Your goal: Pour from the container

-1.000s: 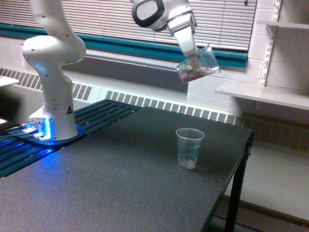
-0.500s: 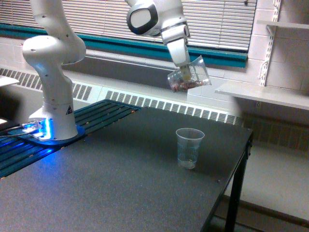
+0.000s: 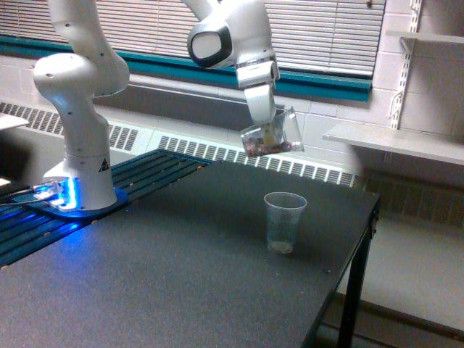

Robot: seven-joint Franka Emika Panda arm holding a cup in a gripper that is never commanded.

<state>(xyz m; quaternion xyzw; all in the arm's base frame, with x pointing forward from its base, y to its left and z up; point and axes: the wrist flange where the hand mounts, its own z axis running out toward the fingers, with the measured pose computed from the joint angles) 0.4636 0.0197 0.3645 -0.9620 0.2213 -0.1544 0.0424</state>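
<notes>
Above a dark worktop (image 3: 181,275), a white robot arm (image 3: 80,94) reaches across from its base at the exterior view's left, and its hand (image 3: 268,134) pinches the container (image 3: 272,138) around the middle of its side. This container is a clear, wide, straight-sided plastic cup, held in the air well clear of the surface and tipped steeply, nearly onto its side. Small reddish-brown and pale pieces (image 3: 264,147) lie gathered along its lowest side, which suggests the tilt is not yet enough for anything to spill.

Below it, and a little toward the exterior view's right, a taller tapered clear cup (image 3: 284,222) stands upright on the worktop near the far edge. It looks nearly empty, with perhaps a trace of something pale at the bottom, though that is hard to make out. Its open mouth faces up, so it is probably meant to catch the pieces.

The container is not directly over that cup, so the pour appears not to have begun. Holding it high probably leaves room to tip it without striking the cup beneath.

Behind the worktop are window blinds (image 3: 326,29), a long radiator grille (image 3: 217,152) and a wall shelf (image 3: 399,141).
</notes>
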